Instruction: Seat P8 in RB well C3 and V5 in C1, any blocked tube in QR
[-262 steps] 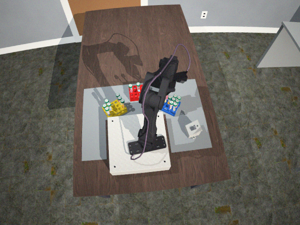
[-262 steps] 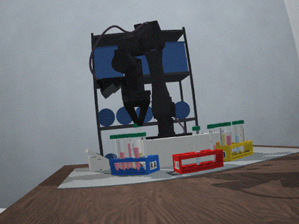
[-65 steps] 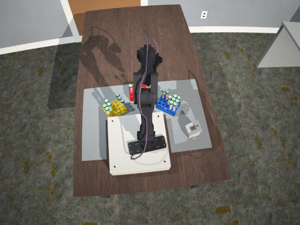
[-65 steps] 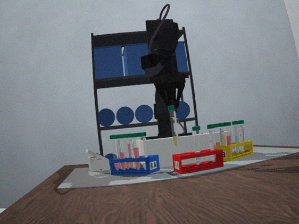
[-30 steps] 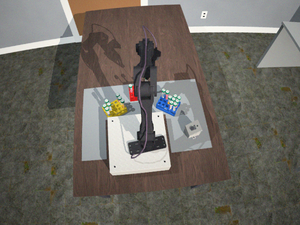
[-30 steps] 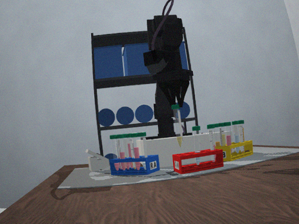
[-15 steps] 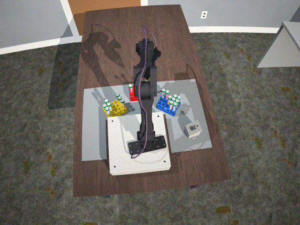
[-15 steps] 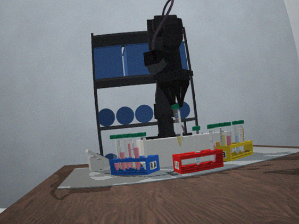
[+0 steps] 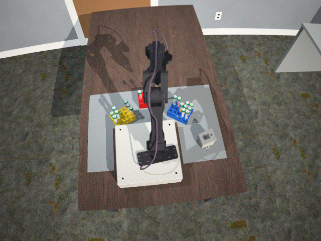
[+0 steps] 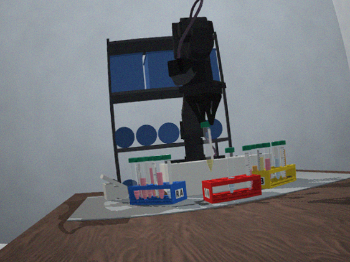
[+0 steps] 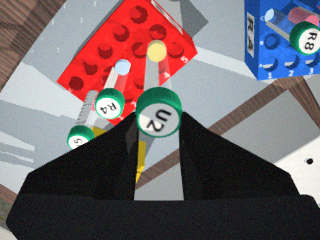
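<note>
My gripper is shut on a green-capped tube marked U2 with a yellow tip. It holds the tube upright, well above the red rack QR; the side view shows the tube hanging clear above that rack. One tube marked R4 stands in QR. The blue rack RA holds several green-capped tubes, one marked R8. The yellow rack RB also holds several tubes. In the overhead view the arm hides the gripper; RB, QR and RA show.
A grey button box sits on the mat to the right of the arm's white base plate. A dark shelf unit stands behind the bench.
</note>
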{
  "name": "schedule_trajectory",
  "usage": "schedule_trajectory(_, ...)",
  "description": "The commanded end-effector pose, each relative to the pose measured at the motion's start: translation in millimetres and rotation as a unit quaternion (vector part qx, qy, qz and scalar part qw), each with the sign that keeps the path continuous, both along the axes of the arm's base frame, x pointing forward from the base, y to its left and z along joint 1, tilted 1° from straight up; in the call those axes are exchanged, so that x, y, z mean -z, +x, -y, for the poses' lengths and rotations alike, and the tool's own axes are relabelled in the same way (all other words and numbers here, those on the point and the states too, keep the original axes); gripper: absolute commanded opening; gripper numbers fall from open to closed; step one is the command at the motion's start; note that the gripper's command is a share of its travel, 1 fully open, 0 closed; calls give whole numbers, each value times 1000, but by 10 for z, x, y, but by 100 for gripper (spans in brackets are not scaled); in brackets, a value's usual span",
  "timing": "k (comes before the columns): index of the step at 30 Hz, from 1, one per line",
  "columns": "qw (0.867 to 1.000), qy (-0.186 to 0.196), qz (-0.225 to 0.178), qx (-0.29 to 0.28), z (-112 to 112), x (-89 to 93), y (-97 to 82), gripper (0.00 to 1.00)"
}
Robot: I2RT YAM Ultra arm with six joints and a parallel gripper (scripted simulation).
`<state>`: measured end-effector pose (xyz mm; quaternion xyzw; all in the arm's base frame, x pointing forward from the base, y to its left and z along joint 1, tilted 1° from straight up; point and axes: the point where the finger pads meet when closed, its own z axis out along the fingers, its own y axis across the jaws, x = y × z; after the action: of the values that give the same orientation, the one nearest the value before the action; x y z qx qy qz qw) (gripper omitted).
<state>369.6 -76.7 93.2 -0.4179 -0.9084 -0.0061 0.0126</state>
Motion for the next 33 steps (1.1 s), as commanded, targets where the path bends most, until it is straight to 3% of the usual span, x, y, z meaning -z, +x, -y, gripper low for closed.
schedule_trajectory(1, 1000, -2, 8, 1, 20, -64, 31, 0)
schedule_trajectory(17, 1000, -4, 16, 0, 55, -16, 112, 0)
schedule_trajectory(21, 1000, 1, -5, 0, 29, 103, -4, 0)
schedule_trajectory(25, 1000, -3, 9, 0, 41, 42, 52, 0)
schedule_trajectory(32, 1000, 0, 0, 0, 27, 101, -8, 0)
schedule_trajectory(33, 1000, -5, 20, 0, 52, 2, 104, 0)
